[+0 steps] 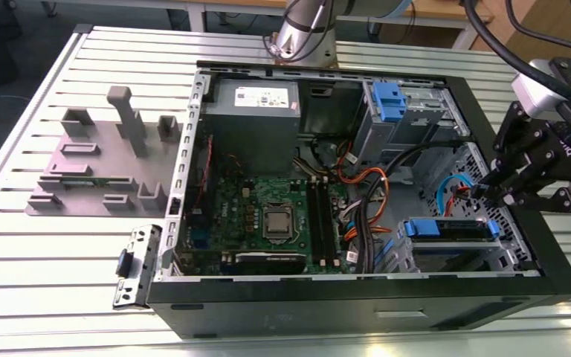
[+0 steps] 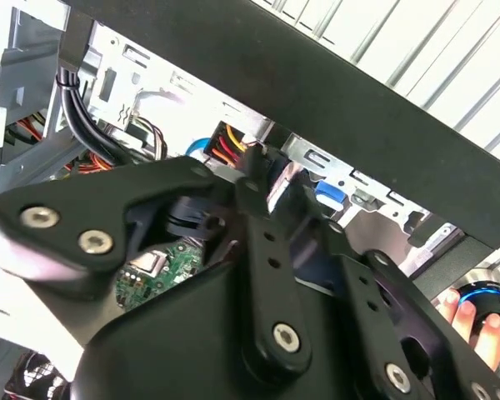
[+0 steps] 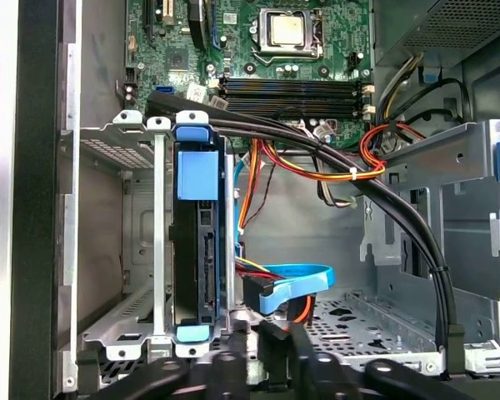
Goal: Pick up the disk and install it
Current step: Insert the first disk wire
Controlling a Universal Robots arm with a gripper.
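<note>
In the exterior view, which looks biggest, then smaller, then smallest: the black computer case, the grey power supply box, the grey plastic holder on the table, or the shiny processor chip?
1. Computer case
2. Grey plastic holder
3. Power supply box
4. Processor chip

The holder looks bigger than the power supply box.

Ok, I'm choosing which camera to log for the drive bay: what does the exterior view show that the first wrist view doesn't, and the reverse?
Exterior view: the grey slotted fixture and a small metal bracket, both lying outside the black computer case.
First wrist view: the disk's dark side edge, seen between the bay's upright metal rails.
Both: the black disk in its blue plastic caddy, sitting in the bay, and the green motherboard.
</note>
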